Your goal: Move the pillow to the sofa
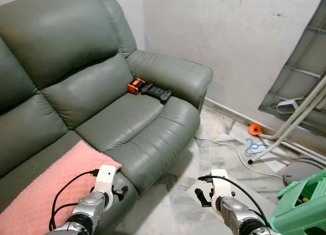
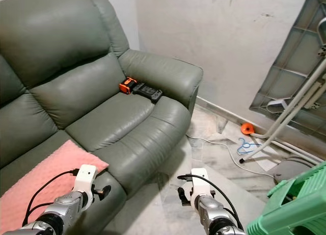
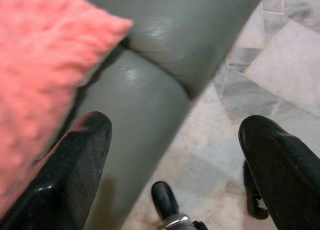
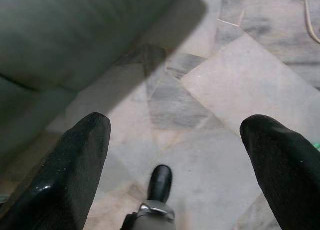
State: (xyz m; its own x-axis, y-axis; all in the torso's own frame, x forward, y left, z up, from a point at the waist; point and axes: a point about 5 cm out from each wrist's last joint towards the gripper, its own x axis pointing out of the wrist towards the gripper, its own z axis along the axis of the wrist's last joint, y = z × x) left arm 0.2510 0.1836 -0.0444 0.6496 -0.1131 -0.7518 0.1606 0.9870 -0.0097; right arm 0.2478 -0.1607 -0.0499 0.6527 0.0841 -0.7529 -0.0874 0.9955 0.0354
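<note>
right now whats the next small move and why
Probably draw both arms back and stop. The pink pillow already lies on the sofa seat, and the left gripper and right gripper are both open and hold nothing.

The pillow [image 1: 48, 186] — salmon-pink, with a nubbly, textured cover — lies flat on the near seat cushion of the sofa [image 1: 102, 100], one corner pointing toward the seat's front edge. The sofa is grey-green leather — plump, with a padded arm.
</note>
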